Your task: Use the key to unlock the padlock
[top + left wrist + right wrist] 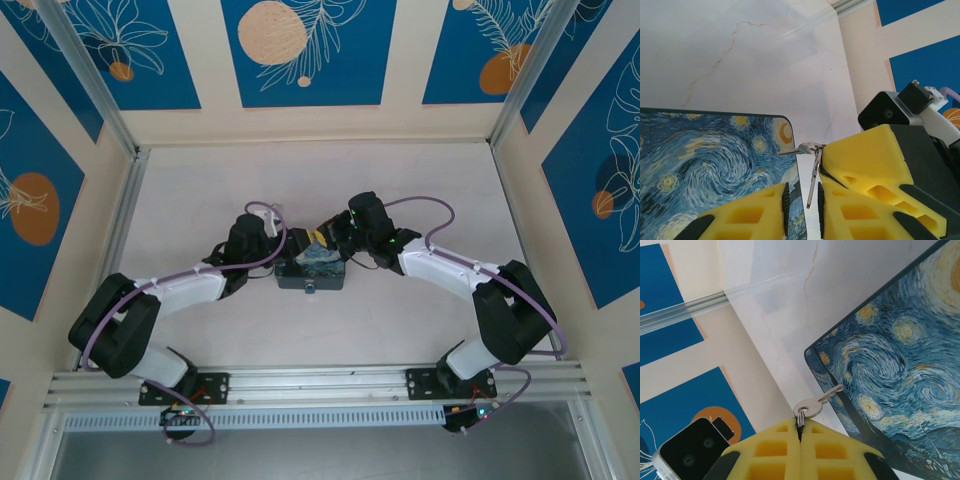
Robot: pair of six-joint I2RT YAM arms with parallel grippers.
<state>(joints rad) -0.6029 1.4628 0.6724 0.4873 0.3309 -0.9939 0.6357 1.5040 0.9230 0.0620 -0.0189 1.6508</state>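
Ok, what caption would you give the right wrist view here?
Right gripper shut on the key, with the blade aimed at the edge of the painted tin near its corner.

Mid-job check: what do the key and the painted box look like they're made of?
The key looks like bare metal: thin, flat, pale silvery with a dull sheen, pinched in the right gripper. The painted box looks like printed tin, smooth and glossy with a thin dark rim and rounded corner; metal is likely, but hard plastic cannot be ruled out.
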